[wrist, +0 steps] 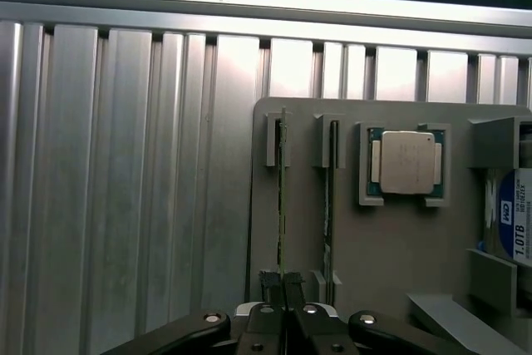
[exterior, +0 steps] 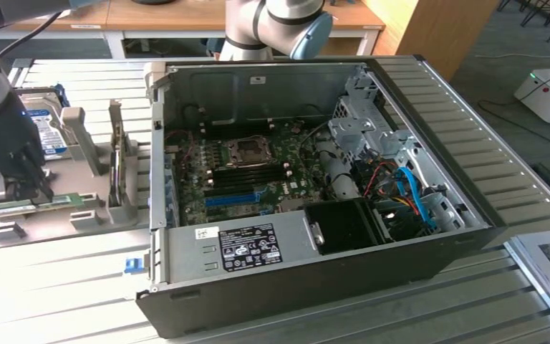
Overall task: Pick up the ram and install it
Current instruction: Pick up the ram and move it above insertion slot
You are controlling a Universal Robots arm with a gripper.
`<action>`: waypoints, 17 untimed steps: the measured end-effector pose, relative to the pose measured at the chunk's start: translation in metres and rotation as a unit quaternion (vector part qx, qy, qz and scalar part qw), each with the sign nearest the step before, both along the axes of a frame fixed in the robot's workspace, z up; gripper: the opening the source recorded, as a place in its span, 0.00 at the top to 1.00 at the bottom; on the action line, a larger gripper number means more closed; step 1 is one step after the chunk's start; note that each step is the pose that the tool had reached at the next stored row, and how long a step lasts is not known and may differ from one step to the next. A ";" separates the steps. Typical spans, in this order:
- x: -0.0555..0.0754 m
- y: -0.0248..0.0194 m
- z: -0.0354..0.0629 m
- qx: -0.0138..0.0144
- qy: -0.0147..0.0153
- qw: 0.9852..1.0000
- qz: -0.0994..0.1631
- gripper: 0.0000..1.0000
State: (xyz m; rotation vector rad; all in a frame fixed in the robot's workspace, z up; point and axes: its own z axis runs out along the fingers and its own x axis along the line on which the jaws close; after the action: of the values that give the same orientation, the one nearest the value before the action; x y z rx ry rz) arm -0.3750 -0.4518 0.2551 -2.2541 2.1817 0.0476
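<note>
My gripper (wrist: pixel 283 282): clenched, the two dark ribbed fingertips (wrist: pixel 270 282) pressed together on the ram's thin upper edge near one end.

Why this hold: I judge that a pinch across the board's thickness keeps the stick vertical and square to a slot, and spares the chips on its faces.

The ram (wrist: pixel 283 197): a slim green strip standing on edge, lifted just out of the outermost groove of the grey holder (wrist: pixel 391 247). In the exterior view it lies low at that view's left, under my gripper, well apart from the case.

Holder: matt grey moulded plate with raised posts and grooves, each shaped to one part, so every piece waits upright and reachable from above.

Neighbour groove: a second thin, darker board (wrist: pixel 333 189) stands just beside the ram, parallel, not touching it.

Processor (wrist: pixel 407 163): square, dull metal lid on a green base, framed by four corner blocks.

Hard drive (wrist: pixel 514 222): propped at the holder's far side, pale label with blue print.

Table (wrist: pixel 125 189): ribbed bare aluminium, bright and glaring.

Computer case (exterior: pixel 428 236): black and grey sheet metal, lying open with the motherboard (exterior: pixel 246 179) facing up.
</note>
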 end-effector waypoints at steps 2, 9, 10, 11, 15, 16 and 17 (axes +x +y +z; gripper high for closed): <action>0.000 0.0000 0.0012 0.000 0.000 1.000 0.000 0.89; 0.000 0.0000 0.0041 0.000 0.000 1.000 0.000 0.89; 0.000 0.0000 0.0049 0.000 0.000 1.000 0.000 0.89; 0.000 0.0000 0.0060 0.000 0.000 1.000 0.000 0.89; 0.000 0.0000 0.0103 0.000 0.000 1.000 0.000 0.89; 0.000 0.0000 0.0111 0.000 0.000 1.000 0.000 0.89; 0.000 0.0000 0.0120 0.000 0.000 1.000 0.000 0.89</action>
State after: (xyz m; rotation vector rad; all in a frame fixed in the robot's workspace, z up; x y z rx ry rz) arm -0.3750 -0.4518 0.2671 -2.2541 2.1816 0.0476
